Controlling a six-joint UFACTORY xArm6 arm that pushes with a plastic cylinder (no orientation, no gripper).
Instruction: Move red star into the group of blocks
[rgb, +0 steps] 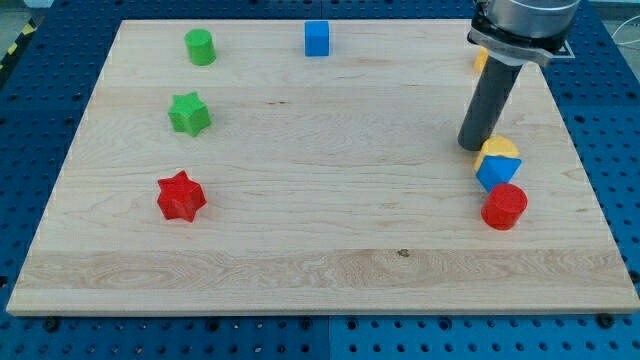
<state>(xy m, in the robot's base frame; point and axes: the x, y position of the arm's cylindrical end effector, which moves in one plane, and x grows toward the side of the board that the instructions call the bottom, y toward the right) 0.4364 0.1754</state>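
Observation:
The red star (181, 196) lies on the wooden board (320, 260) at the view's left, below centre. A group of blocks sits at the view's right: a yellow block (497, 149), a blue block (497, 172) touching it below, and a red cylinder (504, 208) just under those. My tip (472, 146) rests on the board just left of the yellow block, far to the right of the red star.
A green star (189, 113) and a green cylinder (200, 47) lie at the upper left. A blue cube (317, 38) sits at the top centre. An orange block (480, 60) is partly hidden behind the rod at the top right.

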